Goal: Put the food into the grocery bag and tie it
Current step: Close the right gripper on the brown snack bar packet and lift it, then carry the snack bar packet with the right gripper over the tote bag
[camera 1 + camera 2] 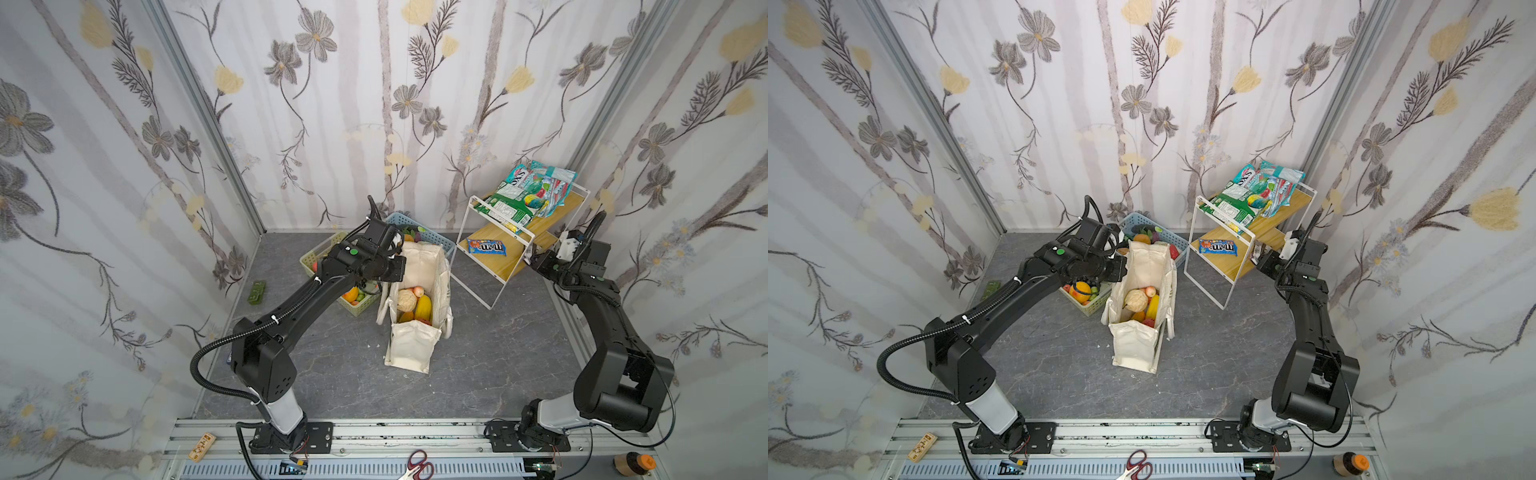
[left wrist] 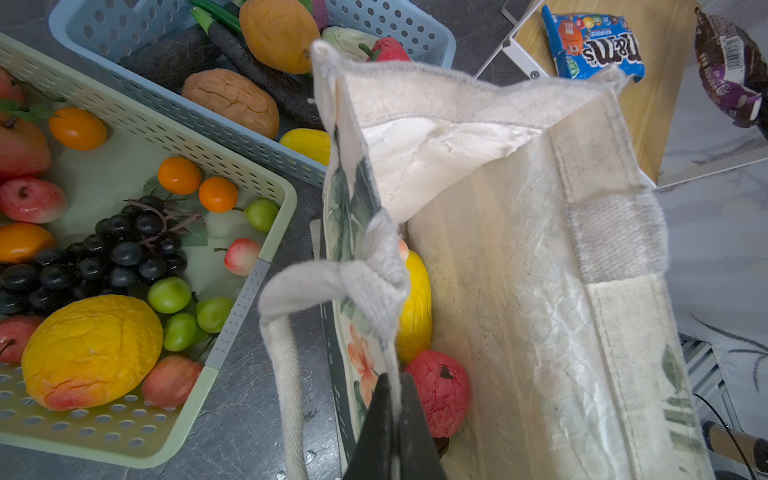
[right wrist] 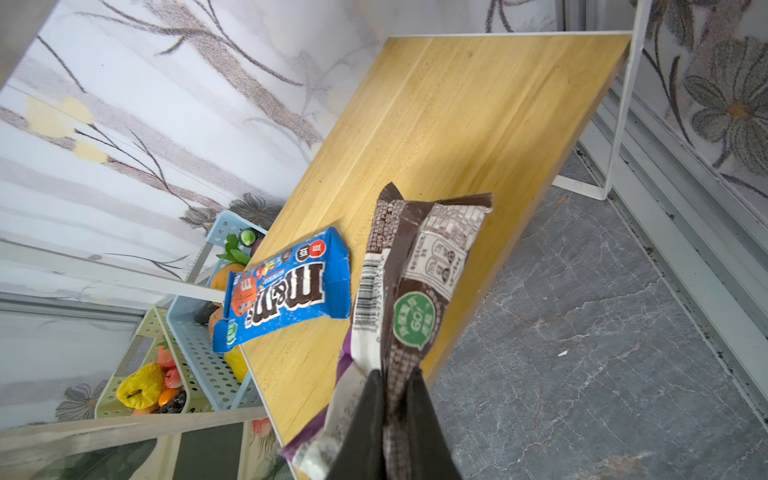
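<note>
Though soft, boxy canvas bag (image 2: 519, 270)

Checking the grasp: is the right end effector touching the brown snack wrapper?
Touching. The right wrist view shows the right end effector shut on the lower end of the brown snack wrapper.

"m&m's" on blue packet (image 3: 286, 286); "GO!" on brown wrapper (image 3: 432, 249)

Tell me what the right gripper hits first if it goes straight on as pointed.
Probably the bare wooden shelf, beyond the brown snack packet the right gripper holds; the blue candy bag lies aside. Depth unclear.
</note>
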`<act>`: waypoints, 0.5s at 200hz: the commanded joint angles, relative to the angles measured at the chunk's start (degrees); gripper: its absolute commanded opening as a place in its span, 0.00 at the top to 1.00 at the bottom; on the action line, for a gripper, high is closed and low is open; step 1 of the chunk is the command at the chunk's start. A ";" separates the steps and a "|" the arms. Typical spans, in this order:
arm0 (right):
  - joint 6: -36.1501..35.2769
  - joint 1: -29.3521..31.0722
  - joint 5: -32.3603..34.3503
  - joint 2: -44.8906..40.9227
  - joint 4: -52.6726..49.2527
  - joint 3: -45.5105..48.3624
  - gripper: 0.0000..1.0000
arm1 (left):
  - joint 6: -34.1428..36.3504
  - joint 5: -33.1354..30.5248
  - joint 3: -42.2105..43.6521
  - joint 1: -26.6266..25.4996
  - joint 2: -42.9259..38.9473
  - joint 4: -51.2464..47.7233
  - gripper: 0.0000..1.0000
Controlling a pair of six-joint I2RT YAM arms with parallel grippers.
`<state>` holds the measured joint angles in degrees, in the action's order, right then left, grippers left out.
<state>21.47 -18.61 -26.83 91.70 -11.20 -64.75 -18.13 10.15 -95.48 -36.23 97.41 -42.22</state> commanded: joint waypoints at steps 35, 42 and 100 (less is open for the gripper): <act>0.67 -0.44 -0.36 -6.57 -1.99 2.24 0.89 | 0.46 0.72 0.33 -0.01 -0.22 1.27 1.00; 0.67 -0.48 -0.11 -7.36 -2.68 2.47 0.89 | 0.55 0.74 0.35 0.01 -0.17 1.26 1.00; 0.81 -0.42 3.07 -14.87 -10.56 4.37 0.89 | 0.82 1.44 0.36 -0.01 -0.02 1.44 1.00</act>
<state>22.00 -19.11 -25.54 79.64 -18.50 -61.67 -17.96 10.57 -95.33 -36.23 97.41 -42.17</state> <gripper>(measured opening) 0.111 0.052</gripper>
